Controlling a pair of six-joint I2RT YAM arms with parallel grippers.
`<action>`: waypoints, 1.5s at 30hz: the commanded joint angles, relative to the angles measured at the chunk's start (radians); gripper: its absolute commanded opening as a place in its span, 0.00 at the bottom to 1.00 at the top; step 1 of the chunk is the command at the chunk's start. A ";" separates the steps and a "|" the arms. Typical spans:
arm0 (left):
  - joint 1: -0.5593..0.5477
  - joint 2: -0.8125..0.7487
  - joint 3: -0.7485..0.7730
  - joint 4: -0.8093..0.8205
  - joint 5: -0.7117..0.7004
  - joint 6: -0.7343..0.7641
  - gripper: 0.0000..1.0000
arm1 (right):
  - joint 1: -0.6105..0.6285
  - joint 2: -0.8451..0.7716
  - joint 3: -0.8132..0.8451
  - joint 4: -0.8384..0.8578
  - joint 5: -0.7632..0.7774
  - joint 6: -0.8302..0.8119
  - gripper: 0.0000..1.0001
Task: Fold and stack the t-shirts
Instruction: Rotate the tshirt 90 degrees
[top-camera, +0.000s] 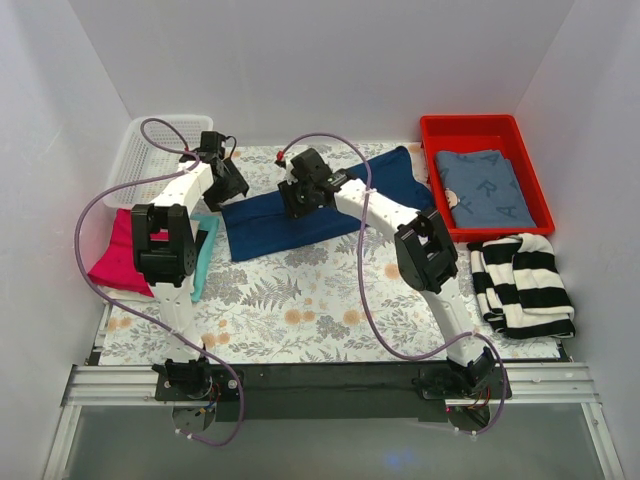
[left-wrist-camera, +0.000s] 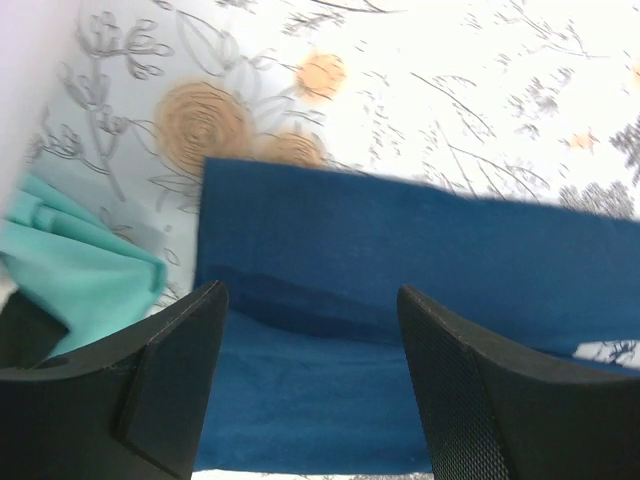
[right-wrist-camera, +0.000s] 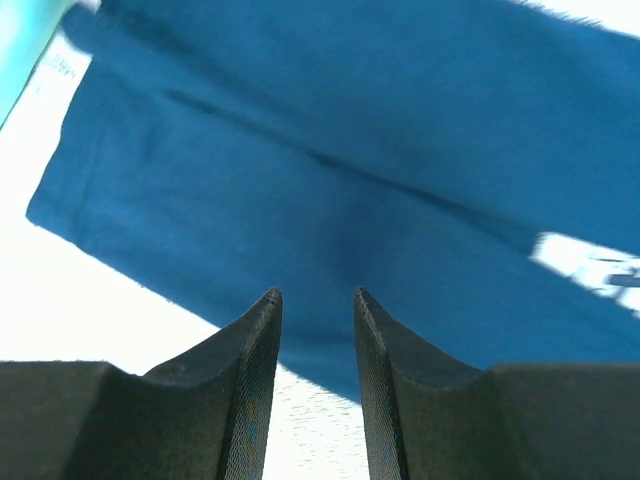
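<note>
Navy cloth t-shirt (top-camera: 265, 228): folded long strip on floral table (top-camera: 300, 310), long axis 8-to-2 o'clock. Left hand (top-camera: 228, 183): partly open, empty, over its 8 o'clock end. Right hand (top-camera: 300, 197): narrowly parted, empty, above mid-strip.

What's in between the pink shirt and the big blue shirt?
A teal shirt lies between them, partly hidden by the left arm, in the top view.
</note>
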 joint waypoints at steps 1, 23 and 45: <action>0.020 -0.010 0.007 -0.012 0.037 -0.027 0.67 | 0.033 -0.007 -0.024 0.034 -0.055 0.024 0.41; 0.025 -0.029 -0.051 0.071 0.105 -0.012 0.67 | 0.117 -0.127 -0.495 -0.082 -0.098 -0.071 0.27; -0.205 0.101 0.144 0.133 0.341 0.190 0.67 | 0.159 -0.870 -0.869 -0.161 0.188 0.036 0.23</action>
